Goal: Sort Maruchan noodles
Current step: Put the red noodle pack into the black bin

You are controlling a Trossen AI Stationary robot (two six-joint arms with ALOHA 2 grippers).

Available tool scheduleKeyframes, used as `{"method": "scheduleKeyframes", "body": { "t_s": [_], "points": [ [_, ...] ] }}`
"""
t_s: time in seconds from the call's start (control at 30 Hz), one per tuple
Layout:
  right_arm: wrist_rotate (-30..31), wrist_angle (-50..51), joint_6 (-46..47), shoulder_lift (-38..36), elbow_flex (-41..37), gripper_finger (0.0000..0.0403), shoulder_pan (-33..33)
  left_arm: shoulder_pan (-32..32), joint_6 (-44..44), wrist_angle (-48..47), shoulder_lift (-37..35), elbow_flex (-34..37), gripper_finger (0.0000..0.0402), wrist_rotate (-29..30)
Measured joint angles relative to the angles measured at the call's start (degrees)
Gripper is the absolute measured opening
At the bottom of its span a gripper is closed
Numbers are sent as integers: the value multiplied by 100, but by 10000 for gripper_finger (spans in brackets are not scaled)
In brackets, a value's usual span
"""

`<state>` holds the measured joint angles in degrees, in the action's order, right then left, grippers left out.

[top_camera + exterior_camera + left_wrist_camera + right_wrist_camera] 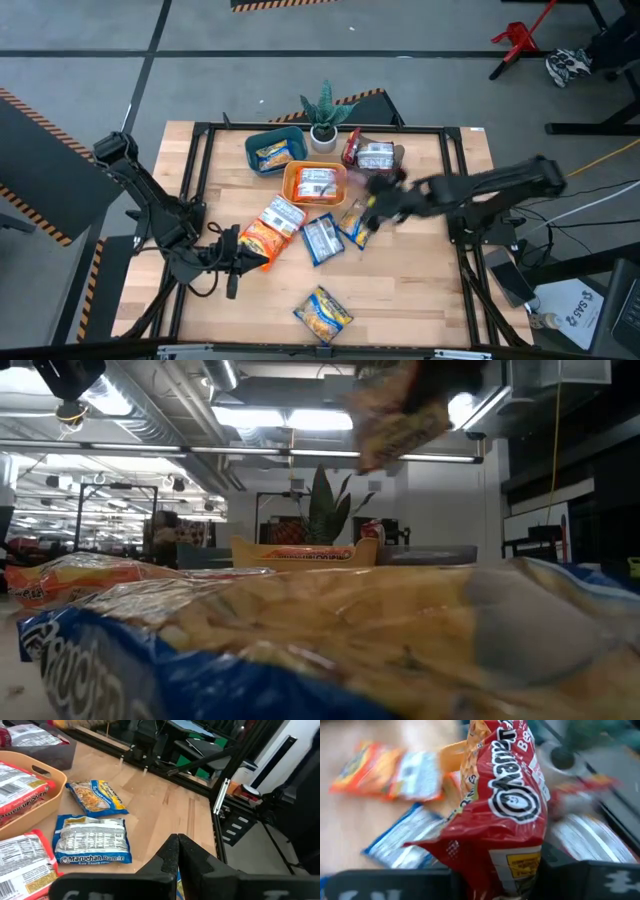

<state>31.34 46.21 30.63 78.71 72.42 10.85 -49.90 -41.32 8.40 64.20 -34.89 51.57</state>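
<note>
Several Maruchan packets lie flat on the wooden table: an orange one [258,241], a white-backed one [283,214], a blue one [322,239], a yellow-and-blue one [354,230] and another [322,313] near the near edge. The teal bin [262,138], orange bin [297,195] and grey bin [399,155] each hold packets. My right gripper [372,203], over the table's middle, holds a red packet [505,805], also seen raised in the low view [400,410]. My left gripper [178,845] is shut and hovers beside the orange packet, at the table's left. My right gripper pinches the red packet by one end [512,867] between its two fingers. The rest of the packet stands out past the fingers, crumpled. In the low view the packet is lifted clear, well above the table and the bins.
A potted plant [323,115] stands at the far edge between the teal and grey bins. A black metal frame [450,200] borders the table. Bare wood lies on the right half [420,270] and along the near left [250,310].
</note>
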Motion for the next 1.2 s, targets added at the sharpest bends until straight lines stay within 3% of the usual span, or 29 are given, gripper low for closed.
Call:
{"method": "scheduleKeyframes", "body": {
  "t_s": [0.13,0.27,0.4,0.57,0.7,0.83,1.2],
  "points": [
    [-376,-672,562,-1515,-1290,88,-852,-6,2,0,0,0,0,0],
    [-1595,-1926,716,-2699,-2658,89,-2119,25,2,0,0,0,0,10],
    [-3100,-2970,1122,-3149,-3566,89,-3654,27,0,1,0,0,0,26],
    [-5365,-3396,1171,-2769,-3788,89,-5383,27,-10,22,0,0,0,43],
    [-6484,-3931,1223,-2179,-3771,89,-6063,27,-14,29,0,0,0,48],
    [-6859,-3897,1100,-1546,-3592,89,-6390,27,-22,33,0,0,0,70],
    [-7269,-3872,747,-224,-3106,90,-6383,27,-50,31,0,0,0,89]
  ]
}}
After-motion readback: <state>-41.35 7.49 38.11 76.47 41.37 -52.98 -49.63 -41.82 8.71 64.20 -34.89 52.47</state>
